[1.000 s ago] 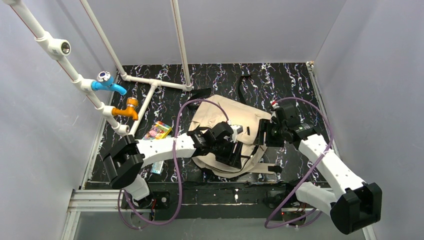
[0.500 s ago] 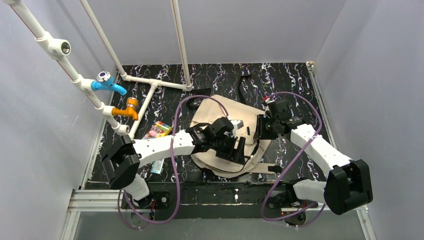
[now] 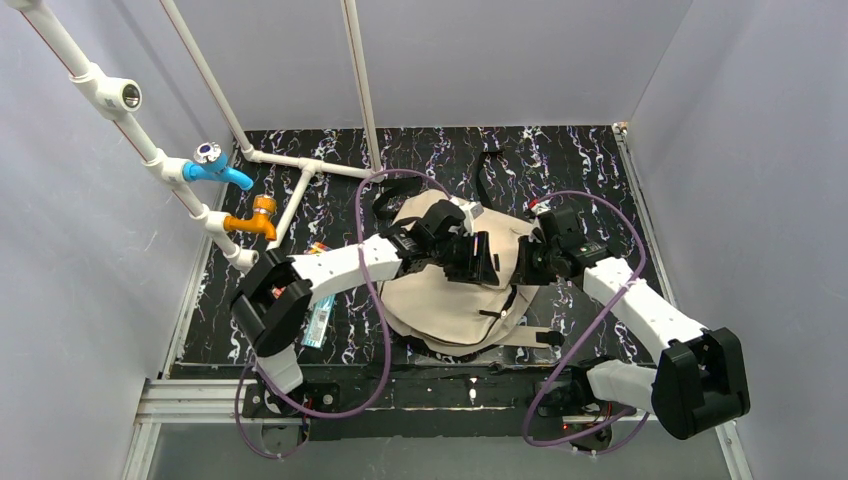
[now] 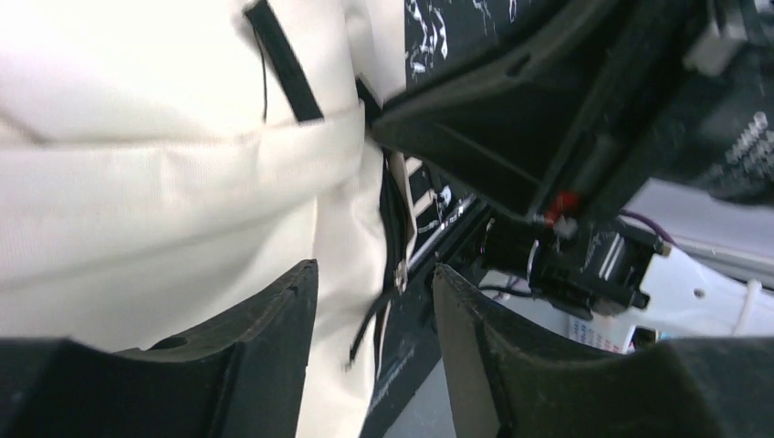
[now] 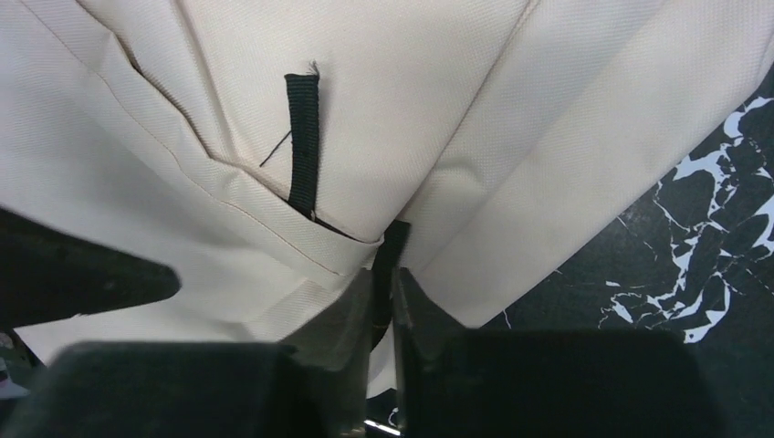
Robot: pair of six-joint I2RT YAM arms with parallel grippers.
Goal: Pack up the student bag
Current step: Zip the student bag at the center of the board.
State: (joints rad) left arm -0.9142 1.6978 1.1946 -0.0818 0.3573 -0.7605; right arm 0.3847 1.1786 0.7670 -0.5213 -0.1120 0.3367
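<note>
The student bag, beige with black webbing, lies flat in the middle of the dark marbled table. My right gripper is at the bag's right edge, shut on a black strap that comes out between two beige folds. My left gripper hovers over the bag's upper right part, close to the right gripper. Its jaws stand open. The bag's beige edge and a black zipper pull hang between them, ungripped.
A white pipe frame with a blue tap and an orange tap stands at the left. A small packet lies by the left arm. A loose black strap trails behind the bag. Purple cables loop over both arms.
My left arm has swung from the bag's near part toward its far right, baring the bag's front. My right gripper has closed on the black strap.
</note>
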